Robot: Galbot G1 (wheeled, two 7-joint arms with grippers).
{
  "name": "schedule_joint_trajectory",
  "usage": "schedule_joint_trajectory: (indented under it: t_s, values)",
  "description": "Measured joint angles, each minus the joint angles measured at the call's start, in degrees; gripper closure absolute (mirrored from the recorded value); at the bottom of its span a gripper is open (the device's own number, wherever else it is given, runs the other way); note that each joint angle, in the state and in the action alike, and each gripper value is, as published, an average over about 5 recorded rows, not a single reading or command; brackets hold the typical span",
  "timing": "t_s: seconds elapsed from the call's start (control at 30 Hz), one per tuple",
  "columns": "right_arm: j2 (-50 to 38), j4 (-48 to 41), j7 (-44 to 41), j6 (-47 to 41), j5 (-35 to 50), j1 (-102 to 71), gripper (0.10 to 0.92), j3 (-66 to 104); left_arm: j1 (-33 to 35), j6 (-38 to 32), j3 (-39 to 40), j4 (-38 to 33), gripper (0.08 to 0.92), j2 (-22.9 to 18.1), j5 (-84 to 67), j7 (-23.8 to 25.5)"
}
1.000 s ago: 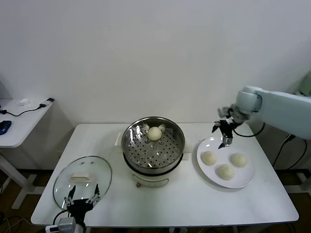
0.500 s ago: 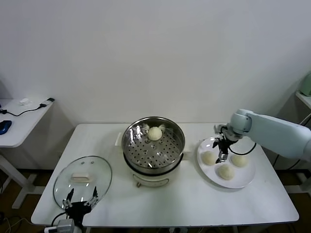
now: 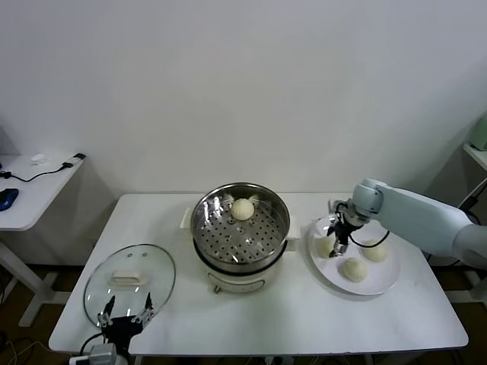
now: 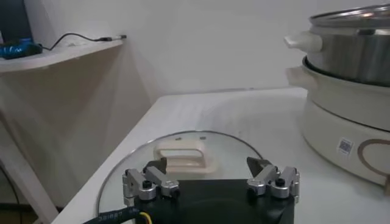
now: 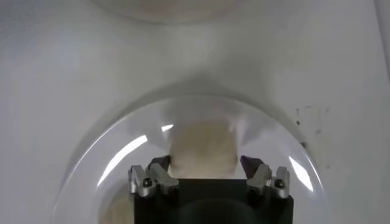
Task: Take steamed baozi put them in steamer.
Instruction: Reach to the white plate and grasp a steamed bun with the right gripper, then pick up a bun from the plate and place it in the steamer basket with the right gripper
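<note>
The steamer point(image 3: 240, 228) stands mid-table with one baozi point(image 3: 242, 209) on its perforated tray. Three baozi lie on the white plate point(image 3: 380, 287): a left one point(image 3: 324, 246), a front one point(image 3: 353, 269) and a right one point(image 3: 374, 252). My right gripper point(image 3: 335, 245) is down on the plate, open, with its fingers on either side of the left baozi. In the right wrist view that baozi point(image 5: 203, 145) sits between the open fingers of the gripper point(image 5: 204, 168). My left gripper point(image 3: 122, 314) is open and idle by the glass lid's near edge.
The round glass lid point(image 3: 129, 275) lies flat at the table's front left and shows with its handle in the left wrist view point(image 4: 183, 153). The steamer's white base point(image 4: 353, 140) is to its side. A side desk point(image 3: 34, 182) stands beyond the table's left edge.
My right gripper has come down and leftward from above the plate's far edge onto the plate, ending astride the left baozi. The left arm has barely moved.
</note>
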Motion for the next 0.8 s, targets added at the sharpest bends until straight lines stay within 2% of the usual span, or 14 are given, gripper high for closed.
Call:
schedule_joint_trajectory:
  t_s: [0.4,0.8]
  values:
    - [-2.61,4.33,-3.74,1.12,3.08,9.19,0.321,-3.51,0.23,0.22,0.45,-1.14,0.177,-0.27,-0.01,-0.24]
    - [1.33,14.35,-4.46,-2.05,19.43,32.1,0.321,-14.01,0.25,0.44,1.21,-2.42,0.177,-0.03,-0.25,-0.27]
